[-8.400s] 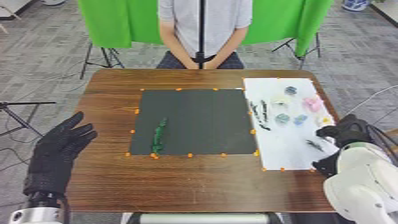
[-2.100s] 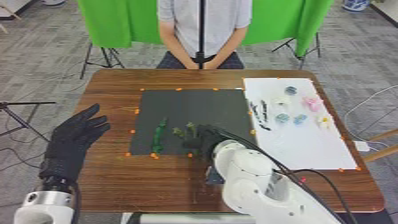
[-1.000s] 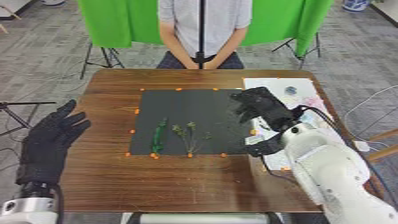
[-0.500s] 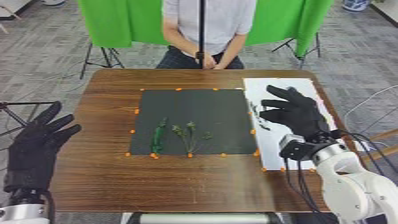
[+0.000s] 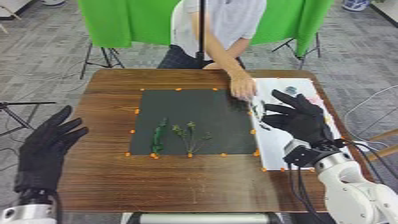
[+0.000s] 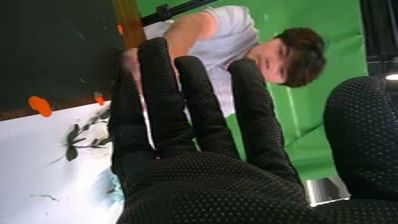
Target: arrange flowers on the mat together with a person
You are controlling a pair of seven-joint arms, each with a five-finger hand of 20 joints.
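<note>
The right hand (image 5: pixel 302 121), spread wide, is best held above the white sheet (image 5: pixel 274 154), clear of the leafy sprig (image 6: pixel 72 152) to its left. Room should be left beyond for the person's hand (image 5: pixel 242 88), so that nothing is brushed.

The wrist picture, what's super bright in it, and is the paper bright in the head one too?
Right wrist view: a small light glows white near an edge, and the white paper looks bright. Head view: the paper is bright too, beside the dark mat.
</note>
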